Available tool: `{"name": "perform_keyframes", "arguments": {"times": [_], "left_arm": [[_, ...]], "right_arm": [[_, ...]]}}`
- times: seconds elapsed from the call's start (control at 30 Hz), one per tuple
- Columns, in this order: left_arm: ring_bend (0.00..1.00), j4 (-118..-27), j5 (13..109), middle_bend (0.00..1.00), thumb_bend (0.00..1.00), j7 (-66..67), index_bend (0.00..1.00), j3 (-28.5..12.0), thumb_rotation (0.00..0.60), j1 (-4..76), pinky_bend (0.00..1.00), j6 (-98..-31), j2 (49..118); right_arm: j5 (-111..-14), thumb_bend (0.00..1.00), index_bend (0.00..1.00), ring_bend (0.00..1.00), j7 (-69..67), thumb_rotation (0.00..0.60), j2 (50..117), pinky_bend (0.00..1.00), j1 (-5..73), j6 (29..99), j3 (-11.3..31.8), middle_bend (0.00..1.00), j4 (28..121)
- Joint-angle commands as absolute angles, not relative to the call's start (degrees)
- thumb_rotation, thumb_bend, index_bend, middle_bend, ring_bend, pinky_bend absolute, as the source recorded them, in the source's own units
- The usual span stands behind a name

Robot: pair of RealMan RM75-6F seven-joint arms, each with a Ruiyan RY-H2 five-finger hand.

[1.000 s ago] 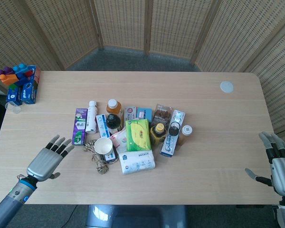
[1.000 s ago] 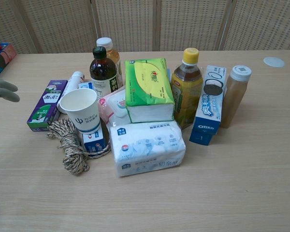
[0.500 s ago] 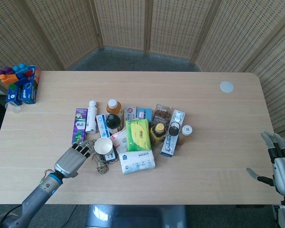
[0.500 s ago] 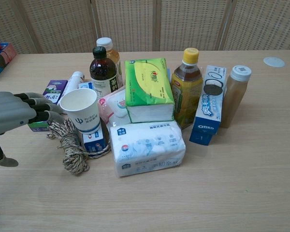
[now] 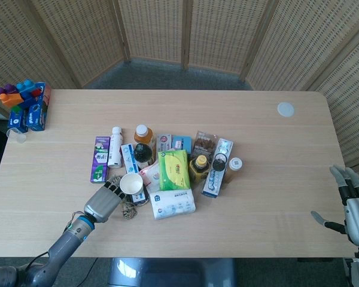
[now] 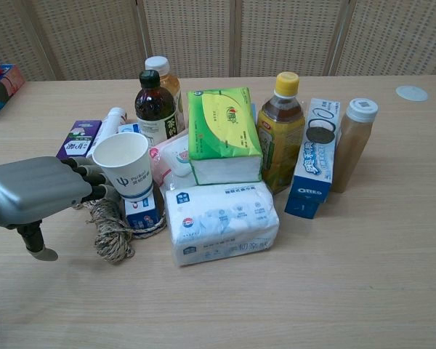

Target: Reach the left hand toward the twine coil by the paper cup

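Reading the head view, I had the left hand (image 5: 103, 203) at lower left of centre, fingers extended and empty, fingertips over the twine coil (image 5: 128, 210) beside the paper cup (image 5: 130, 183); I judged the reach nearly done, with contact unclear. In the chest view, the coil (image 6: 110, 231) lay lower left, its long axis running toward the camera.

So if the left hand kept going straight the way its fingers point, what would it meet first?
Most likely the white paper cup: the left hand's fingertips already reach its side in the chest view, with the brown twine coil lying just below them. Whether they touch yet is unclear, since depth is hard to judge.
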State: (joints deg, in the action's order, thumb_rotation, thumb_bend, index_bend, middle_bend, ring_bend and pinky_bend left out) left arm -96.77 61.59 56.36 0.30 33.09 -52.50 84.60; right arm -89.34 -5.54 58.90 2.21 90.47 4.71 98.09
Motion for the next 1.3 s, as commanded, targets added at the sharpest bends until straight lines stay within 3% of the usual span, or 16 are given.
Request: {"name": "perform_keyframes", "arguments": {"times": [0.03,0.2,0.3,0.5,0.6,0.97,1.3], "left_arm": [[0.0,-95.81,60.09,0.0,0.0,57.46,0.15,0.71,0.6,34.13,0.0,-52.96,86.2],[0.0,-94.3,59.34,0.0,0.0,58.03,0.16,1.25,0.6,35.01,0.01,-54.29,88.34],[0.07,-92.89,60.3,0.05,0.0,57.2,0.2,1.62,0.6,35.11,0.12,-55.35,89.46],[0.4,-90.66,62.57,0.38,0.0,55.01,0.47,2.08,0.6,35.06,0.47,-57.41,91.22],[0.49,-89.44,63.93,0.48,0.0,54.52,0.57,2.66,0.6,34.85,0.56,-58.41,91.91],[0.58,-93.06,65.53,0.56,0.0,52.98,0.64,2.8,0.6,34.26,0.63,-61.4,88.67],[0.58,-106.89,69.77,0.56,0.0,51.31,0.64,2.58,0.6,32.98,0.63,-66.96,76.04]], "right_arm": [[-89.33,0.0,0.0,0.0,-5.57,0.6,58.89,0.0,2.22,90.46,4.71,0.0,98.09],[-89.38,0.0,0.0,0.0,-5.85,0.6,58.82,0.0,2.22,90.45,4.7,0.0,98.04],[-89.42,0.0,0.0,0.0,-6.0,0.6,58.76,0.0,2.2,90.52,4.72,0.0,98.01],[-89.55,0.0,0.0,0.0,-6.06,0.6,58.76,0.0,2.19,90.57,4.68,0.0,98.04],[-89.61,0.0,0.0,0.0,-5.98,0.6,58.79,0.0,2.17,90.61,4.66,0.0,98.03],[-89.78,0.0,0.0,0.0,-6.01,0.6,58.71,0.0,2.13,90.75,4.63,0.0,98.11],[-90.1,0.0,0.0,0.0,-5.64,0.6,58.75,0.0,2.08,90.89,4.52,0.0,98.36]]}}
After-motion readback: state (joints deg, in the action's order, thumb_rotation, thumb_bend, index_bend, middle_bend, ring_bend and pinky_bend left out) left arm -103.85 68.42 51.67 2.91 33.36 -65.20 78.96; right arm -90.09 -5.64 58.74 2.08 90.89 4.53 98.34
